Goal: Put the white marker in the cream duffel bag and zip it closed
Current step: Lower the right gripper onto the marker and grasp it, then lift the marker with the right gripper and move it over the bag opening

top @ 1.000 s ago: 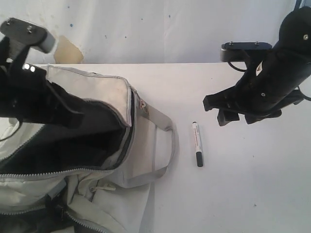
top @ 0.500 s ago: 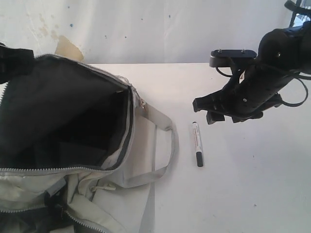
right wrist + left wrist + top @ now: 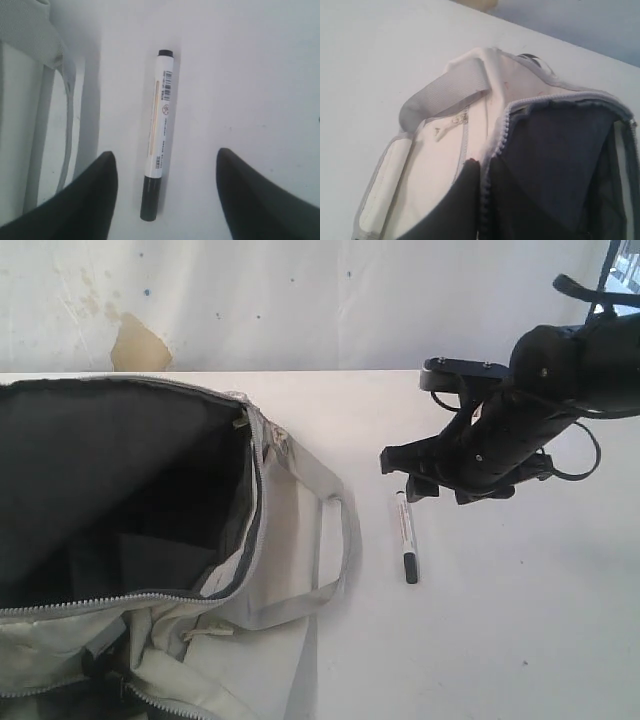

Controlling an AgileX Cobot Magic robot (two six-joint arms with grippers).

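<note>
The cream duffel bag lies on the left of the table with its mouth gaping and the dark lining showing. The white marker rests on the table just right of the bag's grey handle, black cap toward the front. My right gripper hovers open over the marker's back end; in the right wrist view the marker lies between the spread fingers, untouched. My left gripper is shut on the bag's zipper edge; it is outside the exterior view.
The white table stretches to the right and front of the marker. A pale wall with a brown patch stands behind the table. The bag's lower zipper and folds fill the front left corner.
The left arm has left the exterior view to the left, and the bag's mouth now gapes wider. The right gripper has moved left and down to above the marker, still open.
</note>
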